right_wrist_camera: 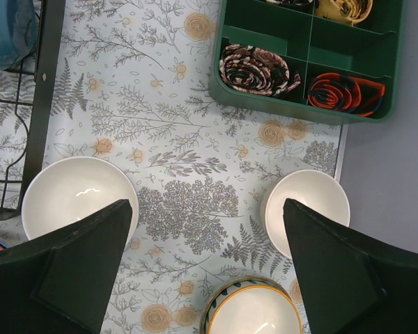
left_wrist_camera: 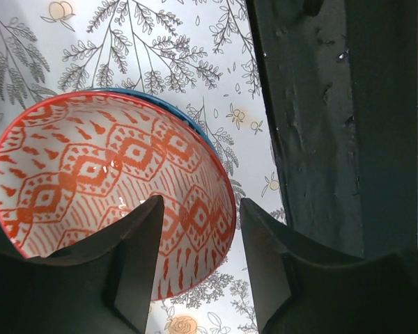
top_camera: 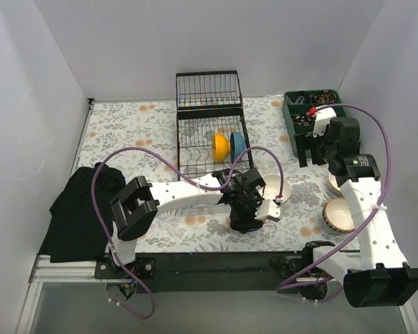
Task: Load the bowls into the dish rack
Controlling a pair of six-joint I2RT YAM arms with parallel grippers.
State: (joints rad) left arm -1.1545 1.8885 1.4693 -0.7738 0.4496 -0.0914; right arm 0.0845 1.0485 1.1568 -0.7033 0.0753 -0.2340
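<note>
Left gripper [left_wrist_camera: 200, 209]: low over the table's near middle, just in front of the dish rack [top_camera: 209, 125]; jaws partly open.
Left fingers [left_wrist_camera: 136, 257]: they straddle the rim of the red-patterned bowl [left_wrist_camera: 90, 181], one in front of its inside and the other outside the rim with a gap showing. No firm clamp is visible.
Red-patterned bowl: tilted on the floral table cover [left_wrist_camera: 160, 42], with a blue edge showing behind its rim. It may be a second bowl beneath; the wrist view is too close to settle this.
Right gripper [right_wrist_camera: 207, 209]: held high over the right side of the table, jaws spread wide and holding nothing.
Dish rack contents: a yellow-orange bowl [top_camera: 221, 146] and a blue bowl [top_camera: 237, 146] stand on edge side by side among the prongs.
White bowl [right_wrist_camera: 76, 191]: upright on the cover, just beside the rack's near right corner.
Second white bowl [right_wrist_camera: 308, 209]: upright at the right edge, below the green tray [right_wrist_camera: 265, 97].
Striped bowl [right_wrist_camera: 254, 313]: upright, near the second white bowl on the robot's side.
Green tray: at the far right, with rolled patterned fabric in its compartments.
Black cloth [top_camera: 76, 205]: heaped at the near left edge.
</note>
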